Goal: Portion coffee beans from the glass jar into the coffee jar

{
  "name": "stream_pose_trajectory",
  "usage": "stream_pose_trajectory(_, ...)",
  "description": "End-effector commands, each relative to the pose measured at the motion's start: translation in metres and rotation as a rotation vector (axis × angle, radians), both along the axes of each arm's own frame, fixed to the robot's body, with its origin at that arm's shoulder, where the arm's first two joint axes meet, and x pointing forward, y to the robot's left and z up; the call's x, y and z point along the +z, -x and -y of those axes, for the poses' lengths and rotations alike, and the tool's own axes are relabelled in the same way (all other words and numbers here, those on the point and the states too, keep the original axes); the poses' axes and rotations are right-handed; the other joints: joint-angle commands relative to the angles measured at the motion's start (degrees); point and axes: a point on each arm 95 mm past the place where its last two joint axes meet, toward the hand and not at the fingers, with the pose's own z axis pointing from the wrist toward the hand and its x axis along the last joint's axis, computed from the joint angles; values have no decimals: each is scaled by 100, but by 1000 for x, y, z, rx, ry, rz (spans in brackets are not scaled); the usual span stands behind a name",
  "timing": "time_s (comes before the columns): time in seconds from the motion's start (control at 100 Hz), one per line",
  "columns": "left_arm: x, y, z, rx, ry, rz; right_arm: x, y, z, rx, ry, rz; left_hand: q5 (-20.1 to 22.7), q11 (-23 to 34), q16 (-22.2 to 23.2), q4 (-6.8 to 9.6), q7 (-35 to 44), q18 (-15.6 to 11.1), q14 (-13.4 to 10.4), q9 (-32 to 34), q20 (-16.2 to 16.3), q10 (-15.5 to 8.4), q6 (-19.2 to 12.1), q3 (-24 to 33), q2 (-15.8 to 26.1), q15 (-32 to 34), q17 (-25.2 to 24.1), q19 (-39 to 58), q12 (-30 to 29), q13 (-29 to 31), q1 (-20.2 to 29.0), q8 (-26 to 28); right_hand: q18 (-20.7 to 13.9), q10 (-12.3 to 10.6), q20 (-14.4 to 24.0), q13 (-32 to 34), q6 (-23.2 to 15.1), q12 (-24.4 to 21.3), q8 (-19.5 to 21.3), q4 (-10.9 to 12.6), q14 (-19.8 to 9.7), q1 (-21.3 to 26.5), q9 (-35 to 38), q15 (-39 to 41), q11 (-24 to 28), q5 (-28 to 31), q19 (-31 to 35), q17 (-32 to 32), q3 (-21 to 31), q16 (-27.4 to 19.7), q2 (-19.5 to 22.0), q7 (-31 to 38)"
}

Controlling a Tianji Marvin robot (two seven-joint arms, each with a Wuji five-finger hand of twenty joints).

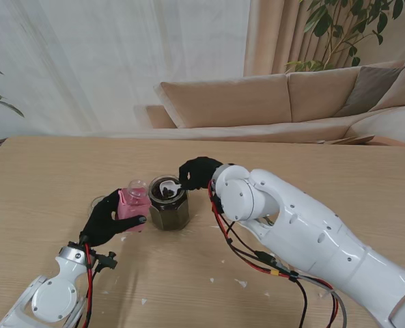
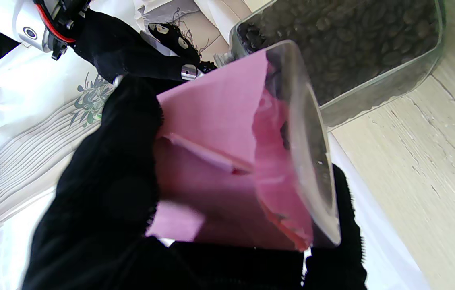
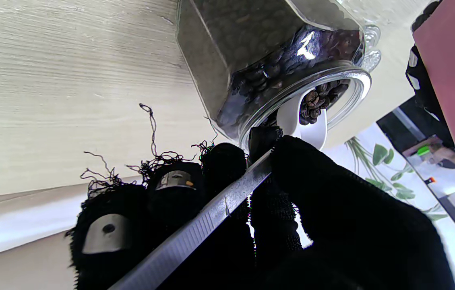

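A hexagonal glass jar (image 1: 169, 208) full of dark coffee beans stands open mid-table; its bean-filled body (image 3: 259, 52) shows at the top middle of the right wrist view. My right hand (image 1: 199, 172) is shut on a white scoop (image 1: 168, 185) whose bowl (image 3: 310, 117), loaded with beans, sits at the jar's mouth. Just left of it, my left hand (image 1: 108, 219) is shut on a small pink-wrapped coffee jar (image 1: 134, 202), holding it upright beside the glass jar. The pink jar (image 2: 231, 161) and its clear base show in the left wrist view, with the bean jar (image 2: 344, 44) behind.
Small white scraps (image 1: 242, 282) lie on the wooden table (image 1: 52, 178) near me. A beige sofa (image 1: 270, 102) and curtains stand beyond the far edge. A clear glass object (image 1: 97, 203) sits behind my left hand.
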Motion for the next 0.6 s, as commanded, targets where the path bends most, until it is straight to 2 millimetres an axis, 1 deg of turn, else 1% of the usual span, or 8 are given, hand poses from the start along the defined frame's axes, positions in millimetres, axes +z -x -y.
stream_pose_trajectory(0.0, -1, 2, 5, -14, -2, -8, -1, 3, -3, -2, -13, -21, 394, 616, 18, 62, 1107, -120, -113, 351, 39, -740, -1180, 1451, 933, 14, 34, 30, 390, -71, 1616, 348, -123, -55, -9, 128, -59, 120, 50, 275, 50, 212, 121, 248, 257, 82, 1160, 88, 51, 101, 135, 194)
stream_pose_trajectory(0.59, -6, 1, 6, -4, -11, -23, 18, 8, 2, -61, -115, -30, 399, 616, 20, 60, 1112, -115, -113, 346, 37, -738, -1178, 1456, 934, 10, 30, 29, 390, -75, 1614, 349, -66, -42, 36, 178, -13, 108, 26, 266, 78, 231, 158, 292, 285, 94, 1184, 134, 66, 88, 112, 213)
